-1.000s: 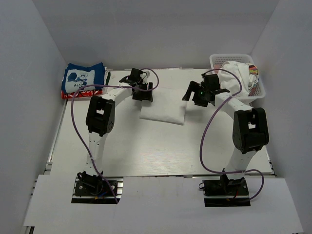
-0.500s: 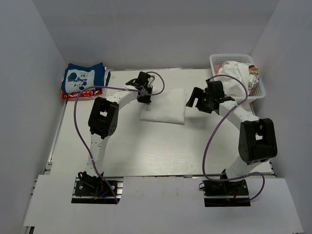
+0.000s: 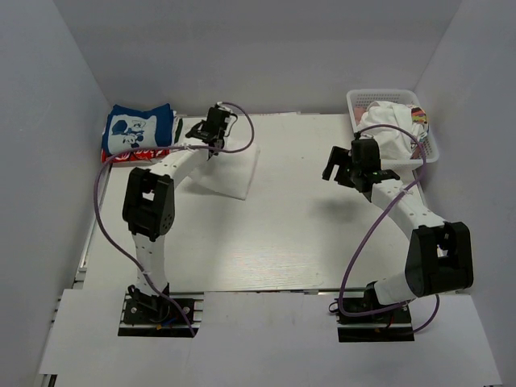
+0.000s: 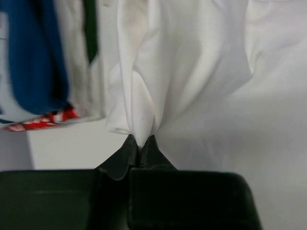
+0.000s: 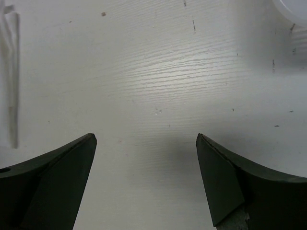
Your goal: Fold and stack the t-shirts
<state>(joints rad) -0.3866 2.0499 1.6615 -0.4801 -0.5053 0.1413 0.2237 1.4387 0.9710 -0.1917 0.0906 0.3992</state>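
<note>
- White t-shirt [image 3: 234,171], plain and folded into a flat pad, lies at the back left of the bench [image 3: 266,242]. One edge is raised. It is just beside the stack, where a blue t-shirt [image 3: 137,127] with white print tops a red patterned t-shirt [image 3: 129,155].
- Soft, light and limp, it will probably sag and unfold if carried by a single corner. Pinching through all layers at a folded edge looks safest.
- Left claw [image 4: 142,140] is clamped on a bunched fold of it.
- Right claw [image 5: 145,139] hangs over the bench with its fingers wide apart, holding nothing, near the basket [image 3: 355,101] of loose tees.
</note>
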